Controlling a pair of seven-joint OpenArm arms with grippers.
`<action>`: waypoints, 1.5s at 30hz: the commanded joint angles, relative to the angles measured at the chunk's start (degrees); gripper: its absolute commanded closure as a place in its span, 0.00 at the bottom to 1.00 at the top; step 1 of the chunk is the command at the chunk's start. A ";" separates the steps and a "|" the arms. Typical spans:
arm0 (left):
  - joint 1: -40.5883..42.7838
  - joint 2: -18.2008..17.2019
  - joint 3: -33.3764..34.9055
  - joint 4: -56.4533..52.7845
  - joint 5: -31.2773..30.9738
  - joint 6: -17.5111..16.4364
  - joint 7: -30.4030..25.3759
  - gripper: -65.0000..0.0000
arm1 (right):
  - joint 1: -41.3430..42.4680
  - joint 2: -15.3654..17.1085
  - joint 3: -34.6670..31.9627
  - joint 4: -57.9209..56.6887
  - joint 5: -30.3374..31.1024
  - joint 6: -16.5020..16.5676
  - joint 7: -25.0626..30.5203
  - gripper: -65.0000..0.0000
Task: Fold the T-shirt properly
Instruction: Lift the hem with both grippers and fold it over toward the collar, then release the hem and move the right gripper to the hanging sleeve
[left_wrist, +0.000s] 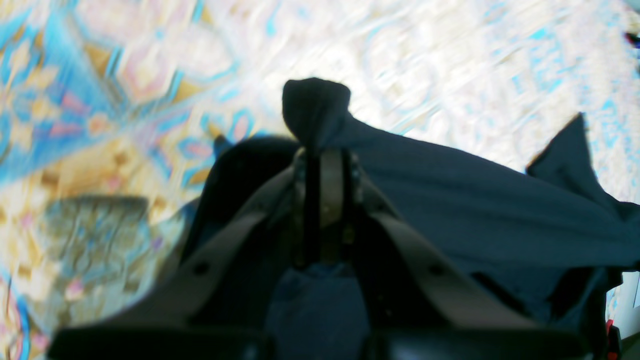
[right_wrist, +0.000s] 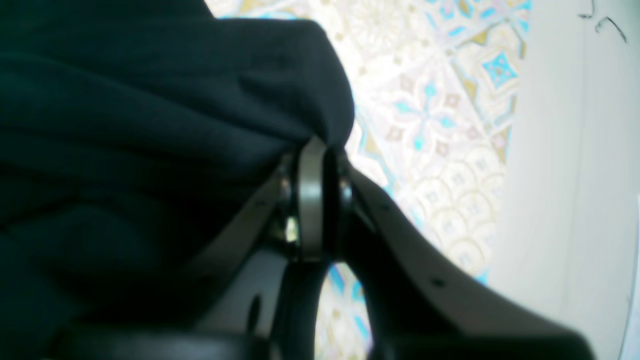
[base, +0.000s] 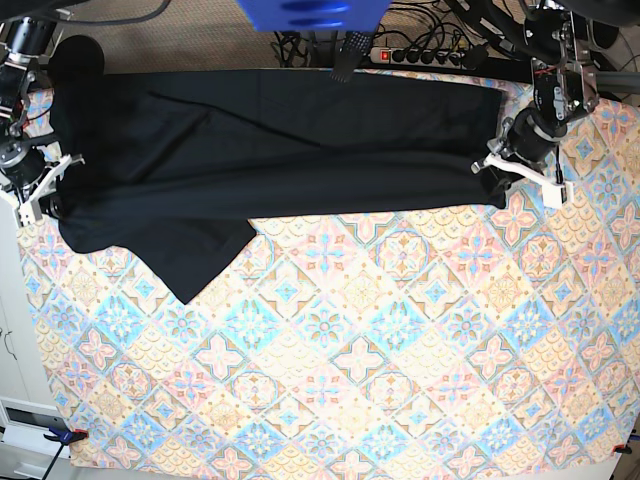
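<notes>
Black cotton fills the far half of the work surface: the plain black short-sleeved T-shirt (base: 270, 165) is drawn out into a long band between the two claws, lying on the patterned tablecloth of blue, pink and gold tiles (base: 400, 360). In the base view the right gripper (base: 48, 195), with its white jaw arms, sits at that view's left edge and is closed on the shirt's end there; a loose flap of the cloth trails away from it toward the near side of the table, ending in a point. Its own wrist view shows the jaws pressed together with a fold of dark fabric (right_wrist: 150, 125) caught between them, the bulk of the garment bunched to one side of the claw and bare patterned cloth (right_wrist: 440, 125) on the other, with a pale plain surface beyond that. The left gripper (base: 492, 168), at the base view's right, is likewise clamped on the opposite end of the shirt. From its wrist camera the narrow jaws pinch the fabric so that a small knob of black cloth (left_wrist: 315, 107) stands up just past the fingertips, while the rest of the shirt spreads off to one side of the claw. That view is blurred.
</notes>
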 joint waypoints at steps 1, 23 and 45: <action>0.00 -0.73 -0.51 1.01 0.29 0.10 -1.58 0.98 | -0.52 1.60 0.70 1.73 0.64 -0.62 1.02 0.98; -3.87 -2.05 8.01 -15.52 0.91 0.10 -1.14 0.91 | -8.61 1.51 0.35 4.54 0.37 -0.62 0.93 0.91; -3.96 -1.79 7.75 -15.17 0.29 0.19 1.58 0.41 | -0.79 -6.05 -0.71 18.52 0.29 -0.62 -7.33 0.71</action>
